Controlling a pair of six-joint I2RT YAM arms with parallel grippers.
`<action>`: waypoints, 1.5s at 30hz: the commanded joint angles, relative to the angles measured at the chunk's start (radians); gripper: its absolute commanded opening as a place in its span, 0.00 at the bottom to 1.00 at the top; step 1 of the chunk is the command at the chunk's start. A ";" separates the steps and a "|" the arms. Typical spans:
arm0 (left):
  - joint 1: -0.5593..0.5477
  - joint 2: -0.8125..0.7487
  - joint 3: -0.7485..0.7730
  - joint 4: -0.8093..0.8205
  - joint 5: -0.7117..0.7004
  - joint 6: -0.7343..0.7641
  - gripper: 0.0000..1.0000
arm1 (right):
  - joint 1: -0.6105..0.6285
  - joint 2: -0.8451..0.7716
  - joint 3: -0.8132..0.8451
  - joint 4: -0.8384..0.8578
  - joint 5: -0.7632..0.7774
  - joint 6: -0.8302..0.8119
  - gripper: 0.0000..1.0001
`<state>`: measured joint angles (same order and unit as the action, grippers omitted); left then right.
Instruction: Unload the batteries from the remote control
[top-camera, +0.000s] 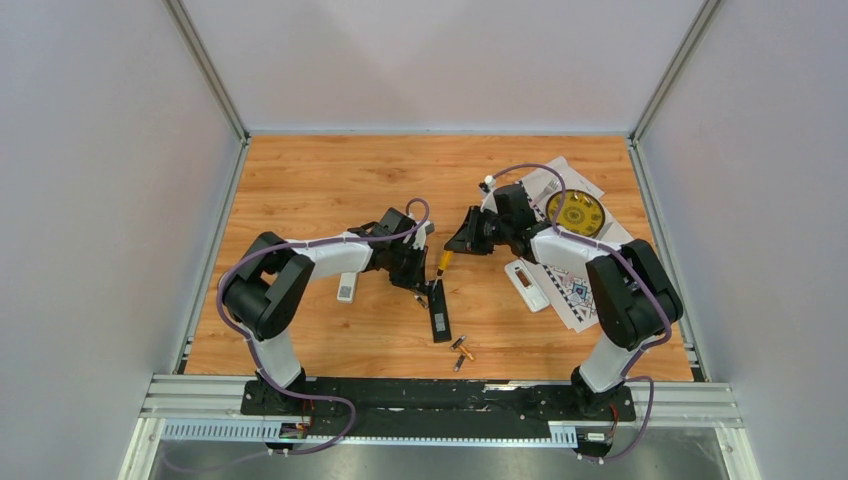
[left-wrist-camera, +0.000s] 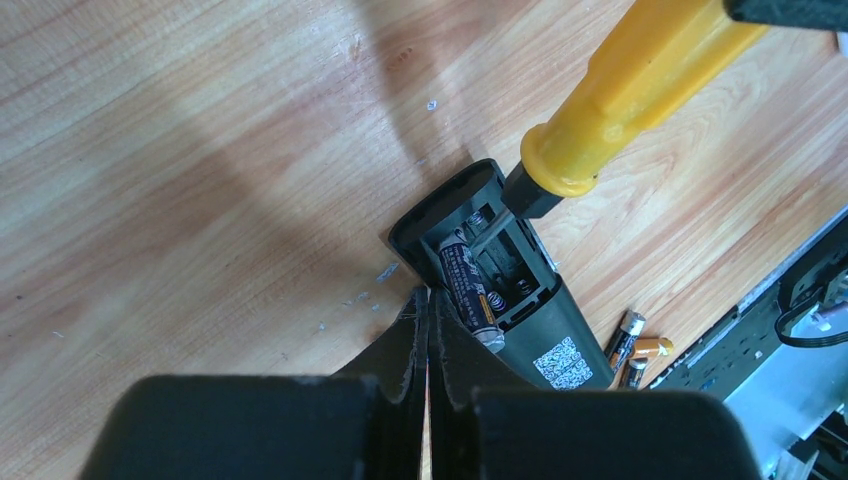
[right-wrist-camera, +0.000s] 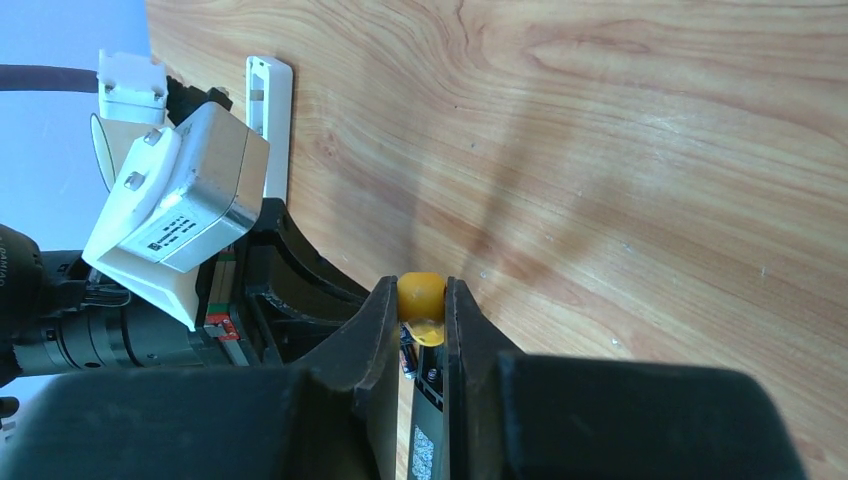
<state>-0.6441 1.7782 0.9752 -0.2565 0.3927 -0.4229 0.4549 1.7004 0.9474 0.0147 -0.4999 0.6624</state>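
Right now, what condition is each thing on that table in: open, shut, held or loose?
Black remote: back open, one battery on it.
Battery on the remote: out of its slot, askew over the bay's edge.
Loose batteries: out, lying on the table.
Screwdriver: held, tip in the remote's open back.
Left claw: shut, tips at the remote's edge.
Right claw: shut on the screwdriver.

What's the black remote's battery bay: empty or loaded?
Open, both slots empty: one battery lies askew over the bay's edge, screwdriver tip poking in.
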 joint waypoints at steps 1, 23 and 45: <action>-0.005 0.004 -0.033 0.008 -0.054 0.007 0.00 | 0.024 0.005 -0.001 0.033 -0.074 0.060 0.00; -0.003 -0.161 -0.009 -0.069 -0.060 0.072 0.03 | 0.034 0.036 0.154 -0.041 -0.071 0.040 0.00; 0.113 -0.605 -0.173 0.106 -0.013 -0.103 0.74 | -0.022 -0.059 0.157 -0.134 -0.035 -0.061 0.00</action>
<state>-0.5770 1.2644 0.8333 -0.2432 0.2943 -0.4568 0.4576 1.7069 1.0729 -0.1081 -0.5423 0.6479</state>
